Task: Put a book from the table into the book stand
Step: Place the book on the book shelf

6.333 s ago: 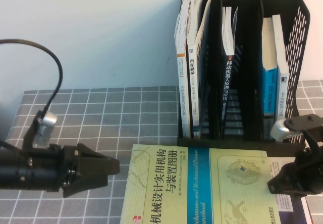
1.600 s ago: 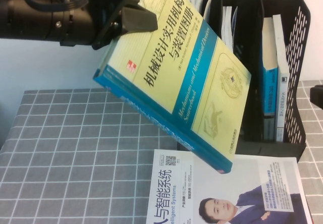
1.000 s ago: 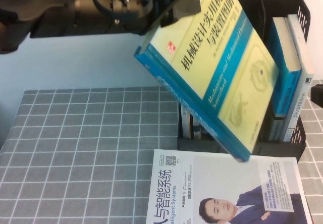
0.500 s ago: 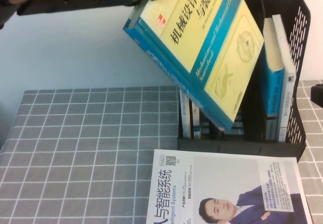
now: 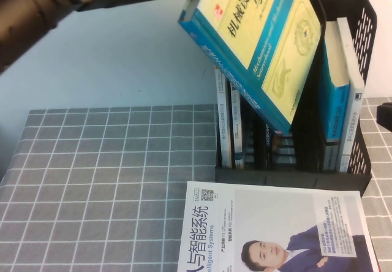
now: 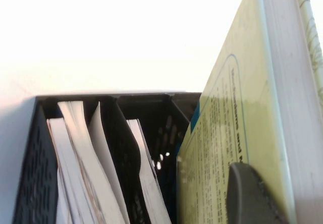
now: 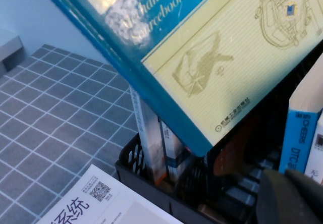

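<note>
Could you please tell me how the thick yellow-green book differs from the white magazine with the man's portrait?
The book is thick, tilted, held aloft over the book stand by the left tool; the magazine is thin, flat on the table. Both have Chinese titles. The right tool waits near the stand.

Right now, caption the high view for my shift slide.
Left gripper holds the book tilted above the book stand; right gripper waits at the table's right edge.
</note>
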You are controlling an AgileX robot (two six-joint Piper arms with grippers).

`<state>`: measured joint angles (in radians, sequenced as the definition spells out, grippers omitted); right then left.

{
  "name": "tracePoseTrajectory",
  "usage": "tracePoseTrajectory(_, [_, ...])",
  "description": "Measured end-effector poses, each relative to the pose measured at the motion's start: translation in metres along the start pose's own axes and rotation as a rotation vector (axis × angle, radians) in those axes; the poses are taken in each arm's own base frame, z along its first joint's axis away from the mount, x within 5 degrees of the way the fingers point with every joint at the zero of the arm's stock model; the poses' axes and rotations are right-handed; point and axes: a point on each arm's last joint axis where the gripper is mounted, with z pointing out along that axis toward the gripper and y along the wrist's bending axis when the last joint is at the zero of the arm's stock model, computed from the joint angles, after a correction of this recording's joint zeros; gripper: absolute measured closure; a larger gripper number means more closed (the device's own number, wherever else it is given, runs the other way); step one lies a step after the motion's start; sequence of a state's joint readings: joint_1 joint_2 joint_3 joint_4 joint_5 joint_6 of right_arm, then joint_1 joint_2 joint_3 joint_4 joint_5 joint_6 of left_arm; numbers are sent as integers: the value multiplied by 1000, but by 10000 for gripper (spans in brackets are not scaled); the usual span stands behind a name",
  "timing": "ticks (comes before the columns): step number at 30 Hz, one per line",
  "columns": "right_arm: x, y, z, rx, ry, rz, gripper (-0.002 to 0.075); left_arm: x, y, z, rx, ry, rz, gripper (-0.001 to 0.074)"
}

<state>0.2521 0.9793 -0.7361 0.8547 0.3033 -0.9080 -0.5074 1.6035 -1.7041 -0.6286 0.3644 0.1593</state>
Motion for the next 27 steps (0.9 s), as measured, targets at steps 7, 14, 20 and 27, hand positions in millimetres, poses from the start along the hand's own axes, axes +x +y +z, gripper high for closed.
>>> tracePoseTrajectory(7, [0,0,0,-2,0,3,729,4,-6,11,-17,5,97,542])
tracePoseTrajectory(14, [0,1,0,-10,-4,24,729,2,-5,11,-40,1,128,542])
tracePoseTrajectory(20, [-2,2,0,-22,-18,71,729,-2,-9,9,-38,8,129,543])
tracePoseTrajectory(27, [-3,3,0,-32,-32,115,729,5,-3,18,-53,47,69,543])
